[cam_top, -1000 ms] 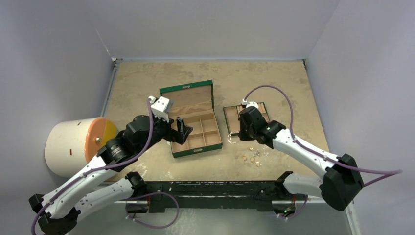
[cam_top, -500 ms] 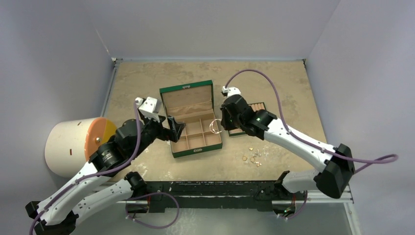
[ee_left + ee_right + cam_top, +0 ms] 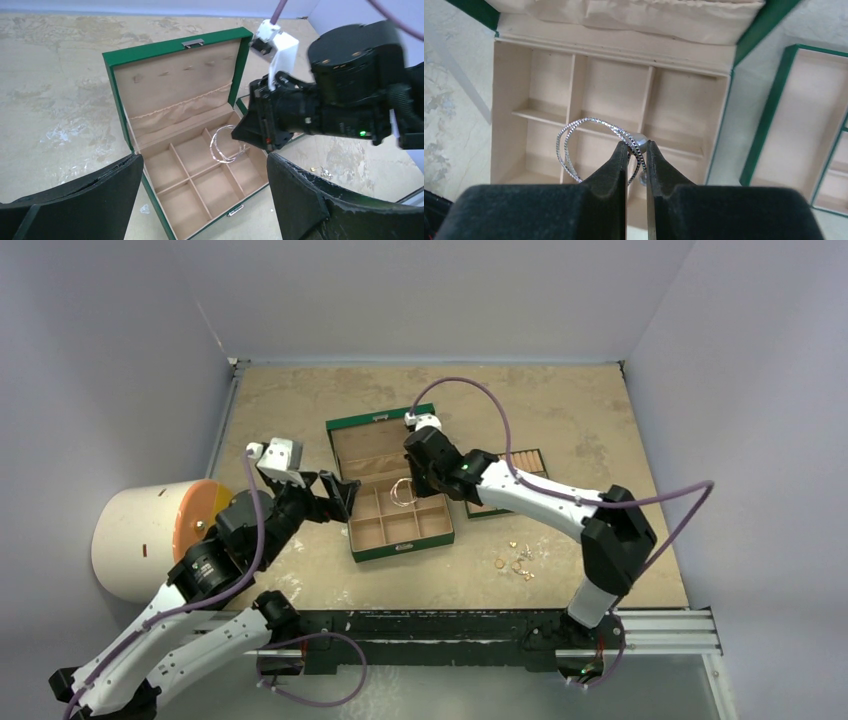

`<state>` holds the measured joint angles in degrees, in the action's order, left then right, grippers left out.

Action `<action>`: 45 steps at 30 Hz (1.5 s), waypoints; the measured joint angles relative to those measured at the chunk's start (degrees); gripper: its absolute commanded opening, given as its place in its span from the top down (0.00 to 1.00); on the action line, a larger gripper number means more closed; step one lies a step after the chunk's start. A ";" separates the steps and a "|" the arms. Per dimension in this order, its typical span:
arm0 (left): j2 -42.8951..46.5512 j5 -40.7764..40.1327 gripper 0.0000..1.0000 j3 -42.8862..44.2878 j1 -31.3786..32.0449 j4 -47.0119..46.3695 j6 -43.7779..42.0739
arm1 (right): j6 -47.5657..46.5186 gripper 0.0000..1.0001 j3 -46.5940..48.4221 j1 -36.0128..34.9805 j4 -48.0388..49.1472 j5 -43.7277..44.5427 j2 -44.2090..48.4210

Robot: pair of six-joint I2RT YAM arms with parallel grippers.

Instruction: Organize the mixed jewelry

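Mixed jewelry (image 3: 516, 562) lies mostly as a loose cluster of small gold and silver pieces on the table (image 3: 300, 410), lower right of centre in the top view, well apart from both arms and not yet sorted. Just beyond it stands the green box (image 3: 403, 547), lid up, every visible compartment bare. The left gripper (image 3: 335, 496) sits beside the box's left wall at centre left, jaws wide apart and holding nothing. The one piece in hand is the silvery loop (image 3: 594, 145), pinched at its right edge by the right gripper (image 3: 636, 160), whose jaws are closed on the wire. It hangs clear above the rear row of compartments, near the middle; which cell lies directly below cannot be told. Farther right, a separate green tray (image 3: 520, 462) rests on the table behind the right arm. Compared with a second ago, the right gripper has risen slightly from between box and tray and has carried the loop leftward over the box's right wall to its present place. The left gripper has drawn back from over the left compartments. The loose cluster is unchanged. Judgement: transport of the loop is still under way, release is the pending step, and the remainder of the sorting is outstanding.
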<state>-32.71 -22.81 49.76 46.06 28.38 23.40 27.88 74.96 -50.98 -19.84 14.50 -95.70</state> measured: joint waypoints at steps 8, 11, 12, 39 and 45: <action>1.46 -0.22 0.06 0.00 -1.16 -0.02 0.04 | 2.71 1.00 4.02 -0.39 3.52 1.01 -9.92; 1.49 -0.22 0.06 0.00 -1.44 -0.02 0.04 | 3.87 1.00 5.22 -0.39 4.15 1.86 -12.46; 1.49 -0.22 0.06 0.00 -1.46 -0.02 0.04 | 4.31 1.00 5.46 -0.39 4.35 2.40 -13.11; 1.62 -0.22 0.06 -0.02 -1.88 -0.02 0.02 | 10.88 0.72 5.70 -0.52 7.17 3.98 -17.62; 1.60 -0.22 0.06 -0.02 -1.88 -0.02 0.02 | 12.02 0.64 5.29 -0.52 7.45 4.00 -17.62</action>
<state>-31.11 -23.03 49.74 44.18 28.36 23.42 39.90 80.25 -51.51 -12.38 18.50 -113.32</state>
